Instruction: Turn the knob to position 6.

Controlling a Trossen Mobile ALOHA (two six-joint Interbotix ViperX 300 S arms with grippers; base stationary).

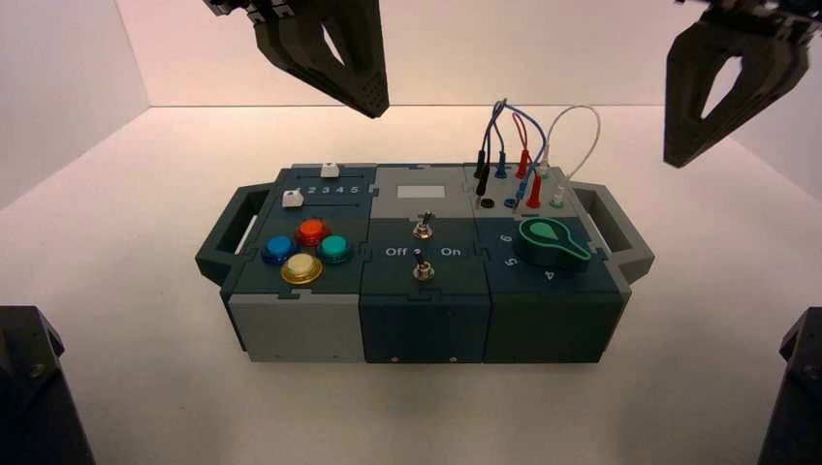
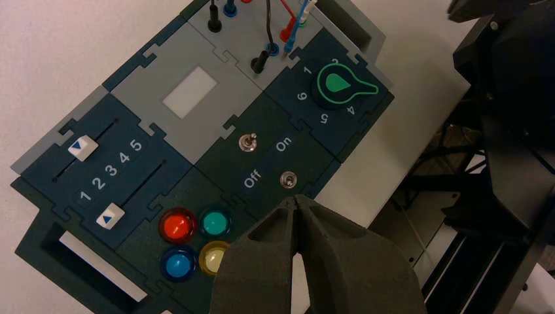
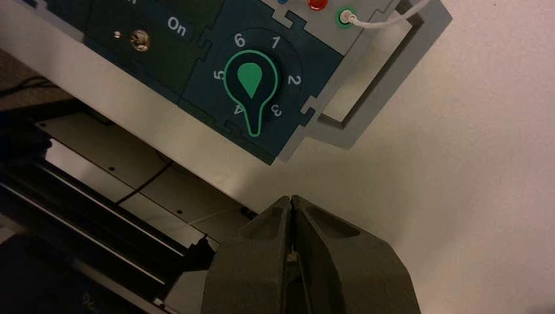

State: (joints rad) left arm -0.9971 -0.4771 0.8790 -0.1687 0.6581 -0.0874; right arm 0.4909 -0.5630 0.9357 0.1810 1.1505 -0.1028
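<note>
The green teardrop knob (image 1: 551, 242) sits on the right-hand dark teal panel of the box (image 1: 300, 339). In the right wrist view the knob (image 3: 250, 84) aims its tip between the printed 3 and 4, and the digit 6 (image 3: 239, 40) lies on the opposite side of the dial. My right gripper (image 3: 290, 198) is shut and empty, held high off the box's right end (image 1: 679, 155), apart from the knob. High over the back of the box hangs my left gripper (image 1: 373, 107), also shut and empty; its tips (image 2: 298, 199) show near a toggle switch.
Two metal toggle switches (image 1: 423, 229) stand on the middle panel between Off and On. Blue, orange, teal and yellow push buttons (image 1: 301, 268) and two white sliders (image 1: 292, 200) fill the left panel. Plugged wires (image 1: 523, 145) arch behind the knob. Handles (image 1: 620, 223) stick out at both ends.
</note>
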